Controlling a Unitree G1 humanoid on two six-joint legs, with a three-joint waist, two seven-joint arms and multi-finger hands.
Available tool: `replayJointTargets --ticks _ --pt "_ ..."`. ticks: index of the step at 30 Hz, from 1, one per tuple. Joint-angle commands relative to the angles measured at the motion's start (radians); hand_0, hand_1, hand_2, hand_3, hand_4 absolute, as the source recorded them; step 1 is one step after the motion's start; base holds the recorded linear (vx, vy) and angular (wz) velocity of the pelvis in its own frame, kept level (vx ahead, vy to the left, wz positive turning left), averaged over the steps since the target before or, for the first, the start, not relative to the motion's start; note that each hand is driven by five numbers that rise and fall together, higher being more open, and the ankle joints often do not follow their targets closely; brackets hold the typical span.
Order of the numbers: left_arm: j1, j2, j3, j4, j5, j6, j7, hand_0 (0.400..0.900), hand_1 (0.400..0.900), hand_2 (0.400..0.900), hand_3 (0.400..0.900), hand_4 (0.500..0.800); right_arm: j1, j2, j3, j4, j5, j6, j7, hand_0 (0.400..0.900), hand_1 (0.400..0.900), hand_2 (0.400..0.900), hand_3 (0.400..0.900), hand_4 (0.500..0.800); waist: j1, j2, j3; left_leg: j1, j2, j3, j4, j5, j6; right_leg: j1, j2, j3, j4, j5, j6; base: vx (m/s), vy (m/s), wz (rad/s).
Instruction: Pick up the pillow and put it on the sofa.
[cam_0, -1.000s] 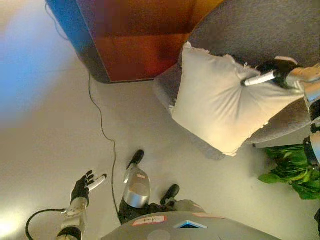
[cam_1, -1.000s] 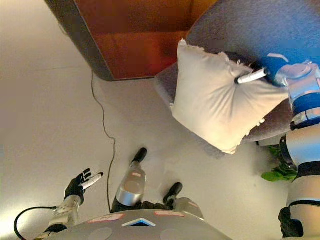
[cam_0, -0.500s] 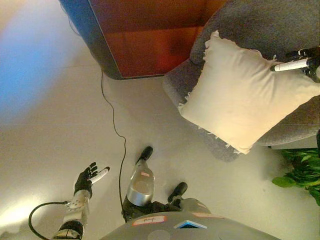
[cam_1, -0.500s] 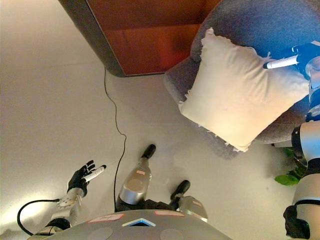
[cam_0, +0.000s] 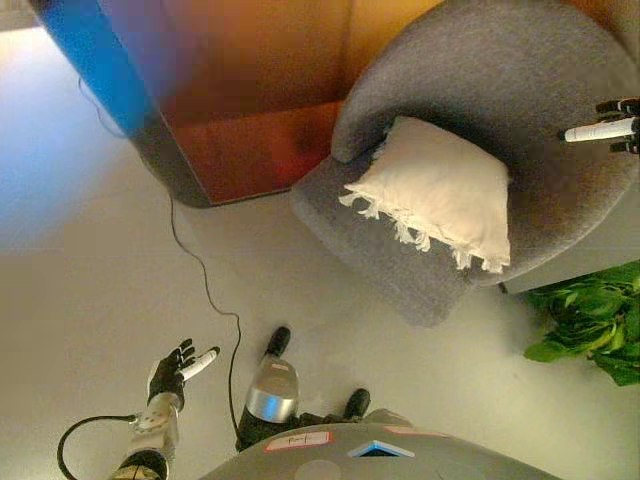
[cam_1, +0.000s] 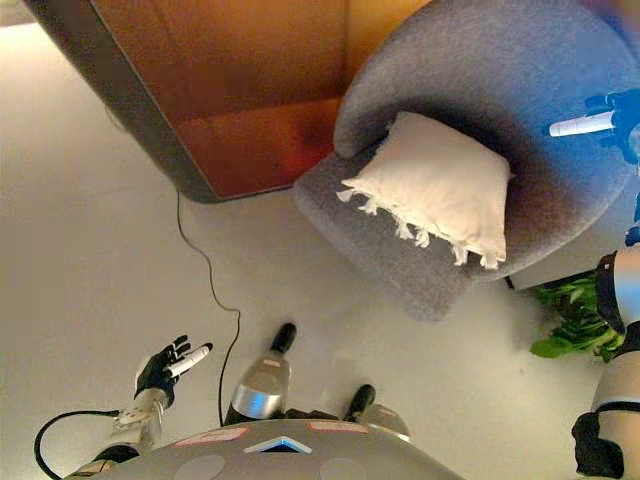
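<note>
A cream pillow (cam_0: 435, 192) with a fringed edge lies on the seat of a round grey sofa chair (cam_0: 420, 275), leaning toward its backrest. My right hand (cam_0: 612, 128) is open with straight fingers at the far right, above the chair's right arm and apart from the pillow. It also shows in the right eye view (cam_1: 605, 118). My left hand (cam_0: 175, 369) is open and empty low at the lower left, over the floor.
A brown wooden cabinet (cam_0: 245, 110) with a dark edge stands behind and left of the chair. A thin black cord (cam_0: 200, 270) runs over the pale floor. A green leafy plant (cam_0: 590, 320) stands at the right, beside the chair.
The pillow has left my right hand and now lies on the chair seat. My right hand has pulled back to the right. The camera has shifted.
</note>
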Motion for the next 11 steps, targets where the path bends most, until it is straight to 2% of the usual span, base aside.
replayJointTargets --ticks 1,2,5,8,11 --pt "-0.009 0.030 -0.041 0.027 0.016 0.011 -0.001 0.900 0.900 0.900 0.900 0.800 0.103 -0.071 -0.031 -0.199 0.099 -0.133 -0.077 0.900 0.900 0.900 0.900 0.800 -0.041 -0.018 -0.101 0.068 0.009 0.051 0.015 -0.098 0.023 -0.042 -0.019 0.059 0.059 -0.009 0.011 -0.03 0.057 -0.27" --pt "-0.015 0.029 -0.043 0.031 0.013 0.015 0.001 0.900 0.900 0.900 0.900 0.800 0.131 -0.060 -0.050 -0.225 0.109 -0.142 -0.094 0.900 0.900 0.900 0.900 0.800 -0.049 -0.017 -0.102 0.071 0.009 0.056 0.017 -0.101 0.024 -0.043 -0.019 0.066 0.061 -0.008 0.011 -0.04 0.063 -0.29" --pt "-0.051 0.015 -0.031 0.047 0.010 0.035 0.026 0.900 0.900 0.900 0.900 0.800 0.316 0.026 -0.170 -0.374 0.131 -0.198 -0.213 0.900 0.900 0.900 0.900 0.800 -0.092 -0.012 -0.107 0.094 0.011 0.086 0.019 -0.116 0.031 -0.044 -0.018 0.091 0.062 -0.005 0.012 -0.04 0.053 -0.29" --pt "-0.074 -0.011 -0.017 0.038 0.010 0.061 0.061 0.900 0.900 0.900 0.900 0.800 0.555 0.179 -0.287 -0.608 0.129 -0.235 -0.325 0.900 0.900 0.900 0.900 0.800 -0.145 -0.003 -0.111 0.117 0.011 0.119 0.015 -0.129 0.038 -0.046 -0.015 0.125 0.057 0.001 0.014 -0.05 0.051 -0.33" --pt "-0.078 -0.043 -0.006 0.017 0.003 0.077 0.082 0.900 0.900 0.900 0.900 0.800 0.776 0.316 -0.363 -0.716 0.127 -0.332 -0.369 0.900 0.900 0.900 0.900 0.800 -0.187 0.005 -0.112 0.134 0.010 0.144 0.018 -0.143 0.047 -0.047 -0.012 0.159 0.052 0.006 0.017 -0.05 0.049 -0.26"
